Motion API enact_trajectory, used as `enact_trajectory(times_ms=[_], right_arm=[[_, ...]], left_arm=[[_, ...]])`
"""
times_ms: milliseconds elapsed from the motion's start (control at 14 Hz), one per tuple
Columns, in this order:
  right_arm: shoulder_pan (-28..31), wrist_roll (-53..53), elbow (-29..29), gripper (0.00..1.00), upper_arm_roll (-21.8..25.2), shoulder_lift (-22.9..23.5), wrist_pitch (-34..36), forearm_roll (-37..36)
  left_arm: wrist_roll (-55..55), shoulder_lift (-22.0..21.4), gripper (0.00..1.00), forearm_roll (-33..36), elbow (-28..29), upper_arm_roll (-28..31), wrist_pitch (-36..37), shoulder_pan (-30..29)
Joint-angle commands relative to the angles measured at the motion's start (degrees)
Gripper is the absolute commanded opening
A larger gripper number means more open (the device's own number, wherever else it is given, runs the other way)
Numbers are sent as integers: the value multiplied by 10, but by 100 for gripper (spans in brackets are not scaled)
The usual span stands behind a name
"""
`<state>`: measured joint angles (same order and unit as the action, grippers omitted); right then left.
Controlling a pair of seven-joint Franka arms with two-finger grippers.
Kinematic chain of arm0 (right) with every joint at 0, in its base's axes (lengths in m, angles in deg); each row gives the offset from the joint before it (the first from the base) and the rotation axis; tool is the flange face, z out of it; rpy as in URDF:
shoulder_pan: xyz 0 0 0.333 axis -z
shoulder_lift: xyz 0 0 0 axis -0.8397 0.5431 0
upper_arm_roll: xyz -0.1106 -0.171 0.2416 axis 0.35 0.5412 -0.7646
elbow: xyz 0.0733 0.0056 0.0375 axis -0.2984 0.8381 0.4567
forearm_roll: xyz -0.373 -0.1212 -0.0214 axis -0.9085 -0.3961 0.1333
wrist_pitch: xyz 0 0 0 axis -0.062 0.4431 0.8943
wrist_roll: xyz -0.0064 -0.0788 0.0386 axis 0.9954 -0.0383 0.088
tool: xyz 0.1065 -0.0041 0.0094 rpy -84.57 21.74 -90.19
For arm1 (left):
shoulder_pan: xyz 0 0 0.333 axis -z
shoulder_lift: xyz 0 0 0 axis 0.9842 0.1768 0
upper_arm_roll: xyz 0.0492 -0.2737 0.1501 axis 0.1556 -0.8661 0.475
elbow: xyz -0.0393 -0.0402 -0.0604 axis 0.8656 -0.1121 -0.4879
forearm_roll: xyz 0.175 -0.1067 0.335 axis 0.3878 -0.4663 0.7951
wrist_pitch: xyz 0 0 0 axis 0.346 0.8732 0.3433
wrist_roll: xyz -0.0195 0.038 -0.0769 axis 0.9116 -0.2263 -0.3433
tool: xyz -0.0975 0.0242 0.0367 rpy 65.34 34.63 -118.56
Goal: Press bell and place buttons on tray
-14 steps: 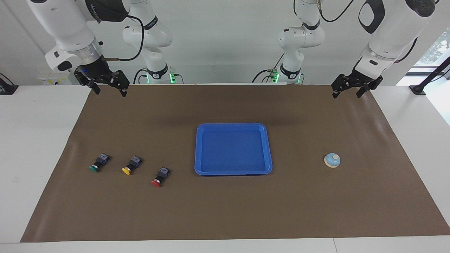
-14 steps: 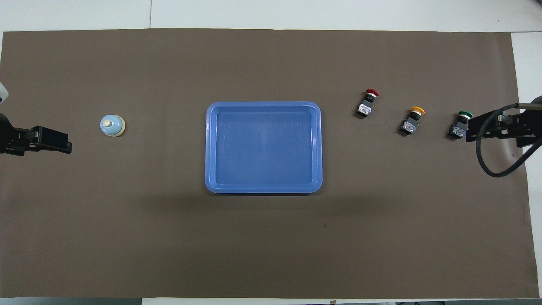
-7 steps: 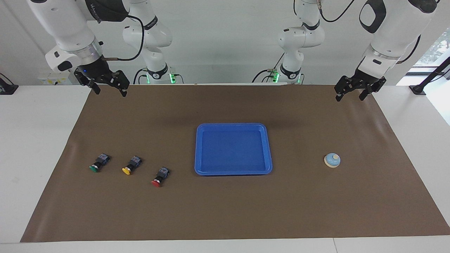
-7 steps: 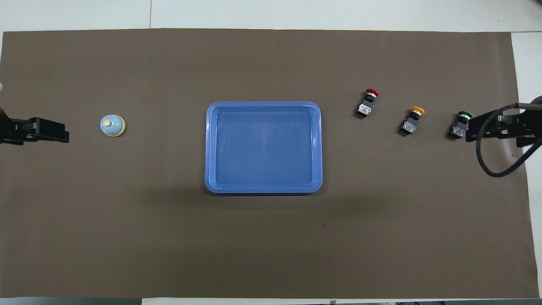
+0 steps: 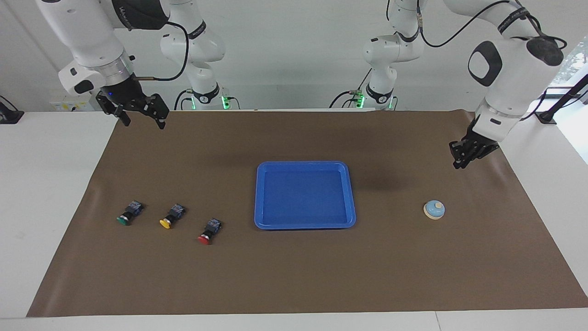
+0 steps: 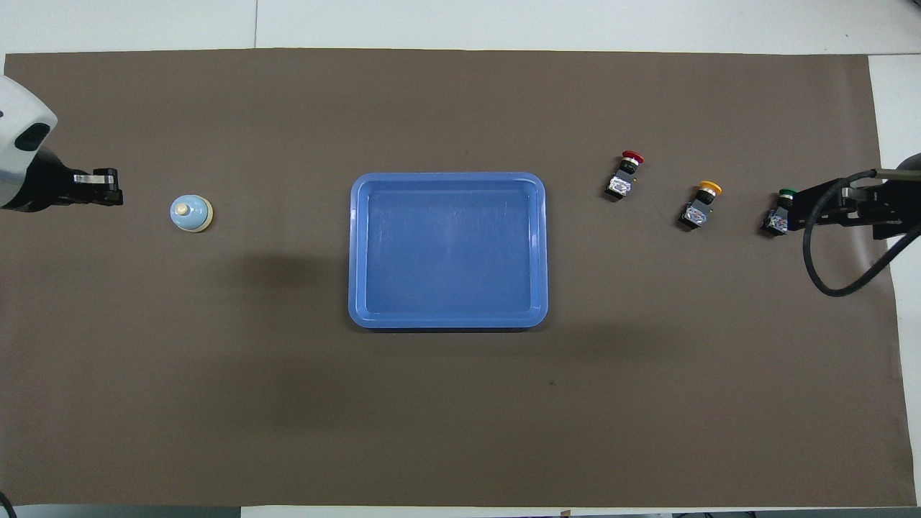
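Facing view: the left tool (image 5: 460,161), closed empty to make one pressing tip, hangs above the table (image 5: 294,276) near the small light-blue dome bell (image 5: 434,209). The right tool (image 5: 142,115) waits open.

Overhead view: the flat bright-blue plastic tray (image 6: 447,322) lies between the bell (image 6: 191,214) and three black mushroom-cap buttons (image 6: 700,203).

We see a white table (image 5: 55,184) covered almost wholly by a brown paper-like mat (image 5: 294,276). On the mat lies a flat rectangular bright-blue plastic tray (image 5: 305,225) near the middle. Toward the left arm's end rests a small light-blue dome bell (image 5: 434,209) with a cream knob. Toward the right arm's end lie three black-bodied push buttons in a slanting row: red-capped (image 5: 207,232), yellow-capped (image 5: 171,217) and green-capped (image 5: 128,214), all apart from one another
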<state>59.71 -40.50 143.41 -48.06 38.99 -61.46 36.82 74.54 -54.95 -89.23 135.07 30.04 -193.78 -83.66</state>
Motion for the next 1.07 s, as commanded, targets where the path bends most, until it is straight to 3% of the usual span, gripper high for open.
enact_trajectory(times_ms=[0, 215, 859, 1002], right_arm=[[-1, -6, 37, 100, -7, -15, -29, 6], [-1, -7, 37, 100, -7, -16, -29, 6], [0, -7, 35, 100, -7, -16, -23, 7], [1, -7, 35, 100, -7, -16, -23, 7]], left_arm=[[-2, 64, 0, 5, -4, -1, -75, -8], [-2, 105, 0, 7, -5, -1, -106, -9], [1, 115, 0, 7, 53, 0, -145, -9], [0, 115, 0, 7, 81, 0, -188, -9]])
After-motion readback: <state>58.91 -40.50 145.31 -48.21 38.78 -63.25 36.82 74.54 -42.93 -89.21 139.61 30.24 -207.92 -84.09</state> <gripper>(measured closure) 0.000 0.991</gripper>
